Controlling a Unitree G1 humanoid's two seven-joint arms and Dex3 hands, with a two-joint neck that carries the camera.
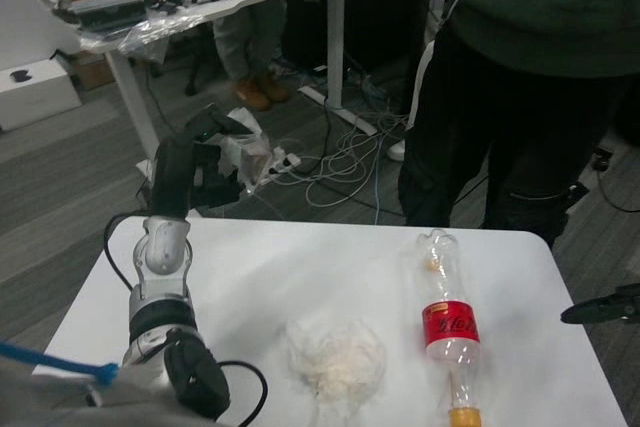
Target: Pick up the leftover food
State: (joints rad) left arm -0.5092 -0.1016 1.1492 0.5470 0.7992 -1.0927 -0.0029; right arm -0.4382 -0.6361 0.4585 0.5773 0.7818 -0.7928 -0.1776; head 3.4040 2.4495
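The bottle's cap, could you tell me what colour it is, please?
Orange, on the bottle lying on the table; cap shows in the head view.
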